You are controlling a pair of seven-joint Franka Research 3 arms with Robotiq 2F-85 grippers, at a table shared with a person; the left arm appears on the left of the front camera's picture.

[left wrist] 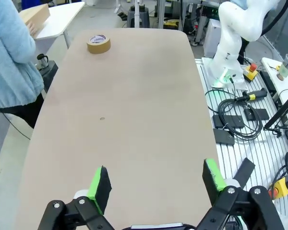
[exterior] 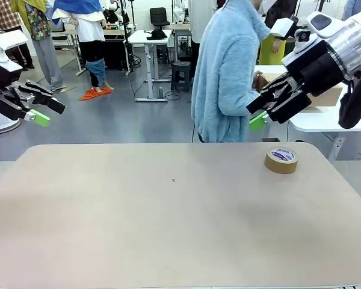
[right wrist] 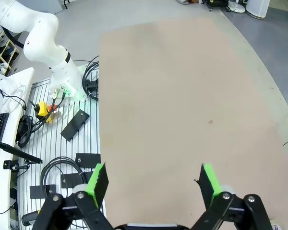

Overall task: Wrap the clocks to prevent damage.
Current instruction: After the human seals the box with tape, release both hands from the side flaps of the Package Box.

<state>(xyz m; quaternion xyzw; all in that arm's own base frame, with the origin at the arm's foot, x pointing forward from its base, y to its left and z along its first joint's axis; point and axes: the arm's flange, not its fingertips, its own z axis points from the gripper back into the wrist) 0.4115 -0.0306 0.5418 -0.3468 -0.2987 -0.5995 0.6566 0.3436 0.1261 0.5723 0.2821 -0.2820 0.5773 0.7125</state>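
The clocks are out of view. A roll of brown tape (exterior: 281, 160) lies flat on the tan table (exterior: 168, 229) near its far right corner, and it also appears in the left wrist view as the tape roll (left wrist: 98, 44). My left gripper (exterior: 48, 111) hangs open above the table's left edge with nothing between its fingers; its green pads (left wrist: 98, 184) stand wide apart. My right gripper (exterior: 259, 114) is open too, raised above the far right of the table. Its pads (right wrist: 207, 179) are spread over bare tabletop.
A person in a light blue fleece (exterior: 225, 78) stands at the far side, turned toward a white side table with a cardboard box (exterior: 328, 96). Beside the table are the arm bases (left wrist: 230, 52) and loose cables (right wrist: 62, 167) on a slatted rack.
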